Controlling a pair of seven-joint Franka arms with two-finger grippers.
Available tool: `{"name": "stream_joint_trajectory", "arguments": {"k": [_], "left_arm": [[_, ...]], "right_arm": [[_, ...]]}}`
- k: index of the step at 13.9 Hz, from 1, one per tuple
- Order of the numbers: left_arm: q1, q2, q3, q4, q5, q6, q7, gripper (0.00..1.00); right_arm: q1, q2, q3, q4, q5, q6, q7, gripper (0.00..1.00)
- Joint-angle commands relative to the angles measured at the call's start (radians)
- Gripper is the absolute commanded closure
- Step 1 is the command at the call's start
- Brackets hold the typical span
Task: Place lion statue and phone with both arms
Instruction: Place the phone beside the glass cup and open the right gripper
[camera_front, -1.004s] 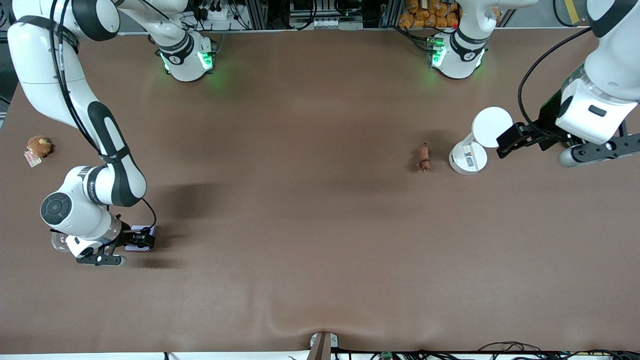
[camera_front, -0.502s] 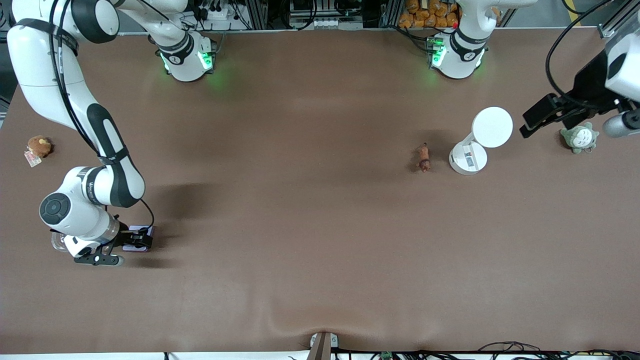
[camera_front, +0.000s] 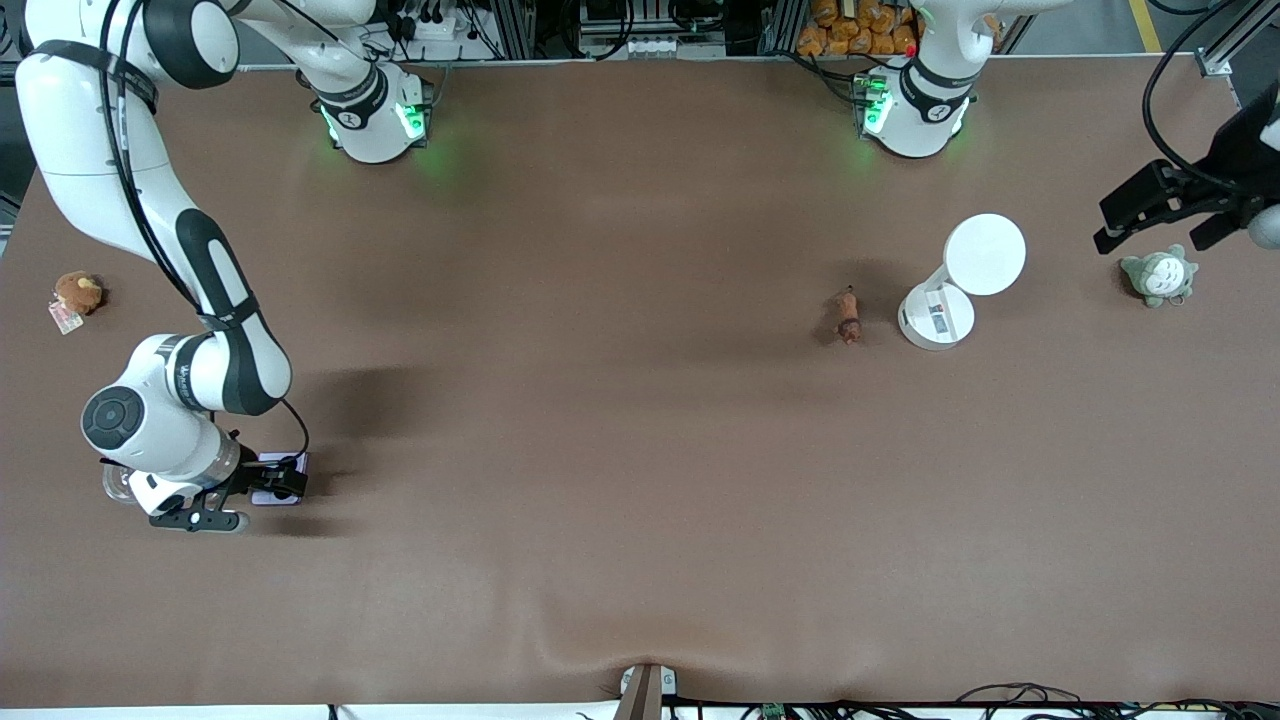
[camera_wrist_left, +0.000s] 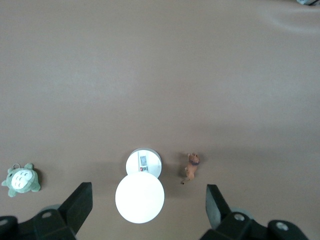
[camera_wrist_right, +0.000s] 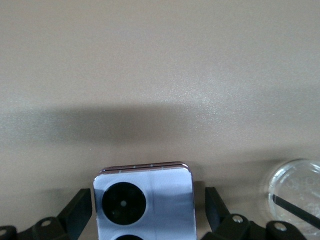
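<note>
Lavender phone (camera_wrist_right: 143, 200) flat on the brown table (camera_front: 640, 500) at the right arm's end, flanked by right gripper (camera_front: 275, 482) fingers (camera_wrist_right: 77, 212) just released, gaps visible on both sides. Clear glass dish (camera_wrist_right: 295, 187) just beside. Left gripper (camera_front: 1165, 205) wide open, empty, pulled away toward the table's edge, uncovering the grey-green plush (camera_front: 1158, 276). Lion statue (camera_front: 848, 315) lying free beside the white stand (camera_front: 955, 285). Both objects apparently placed; only withdrawal of arms left.

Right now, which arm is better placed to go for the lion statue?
Left. Its open claw hangs high by the grey-white plush, with the lion statue toward that arm's end. The right claw sits low around the phone.
</note>
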Motion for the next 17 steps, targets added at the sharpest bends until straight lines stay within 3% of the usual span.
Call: {"name": "stream_joint_trajectory", "arguments": {"k": [1, 8, 12, 17], "left_arm": [[0.003, -0.038, -0.004, -0.038, 0.016, -0.002, 0.014, 0.00], [0.038, -0.030, 0.001, -0.029, -0.015, -0.032, 0.035, 0.00], [0.040, -0.039, 0.000, -0.044, -0.044, -0.047, 0.017, 0.00], [0.038, -0.038, -0.008, -0.043, -0.032, -0.055, 0.024, 0.00]], "right_arm": [[-0.020, 0.010, 0.015, 0.018, -0.017, 0.001, 0.000, 0.00], [-0.012, -0.036, 0.017, 0.012, -0.020, -0.023, 0.000, 0.00], [-0.011, -0.097, 0.020, 0.001, -0.019, -0.143, 0.000, 0.00], [0.025, -0.318, 0.026, -0.239, -0.016, -0.142, 0.009, 0.00]]}}
